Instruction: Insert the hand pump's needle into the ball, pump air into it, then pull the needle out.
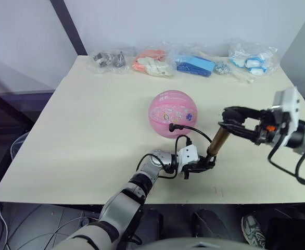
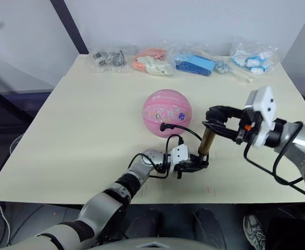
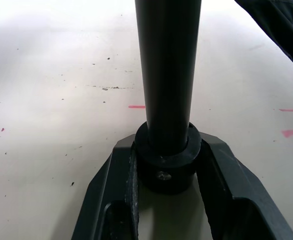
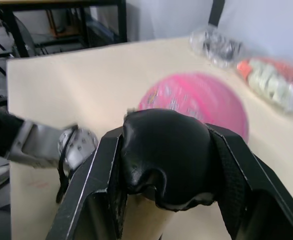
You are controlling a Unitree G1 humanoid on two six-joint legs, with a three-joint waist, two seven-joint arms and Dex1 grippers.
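Note:
A pink ball [image 1: 173, 113] with cartoon prints rests near the table's middle. The hand pump [image 1: 218, 140], a gold-bronze cylinder, stands tilted just right of it. My left gripper [image 1: 202, 165] is shut on the pump's black bottom cap [image 3: 166, 167], low at the table. My right gripper [image 1: 230, 124] is shut on the pump's black handle [image 4: 164, 155] at the top. The thin black hose [image 1: 191, 131] curves from the pump's base to a small black fitting [image 1: 173, 126] pressed against the ball's near side; the needle itself is hidden there.
Several clear bags line the table's far edge: dark parts [image 1: 109, 60], pink-orange items [image 1: 151, 62], blue items [image 1: 195, 65] and white-blue items [image 1: 253, 62]. The cream table [image 1: 79, 135] has bare room on its left half.

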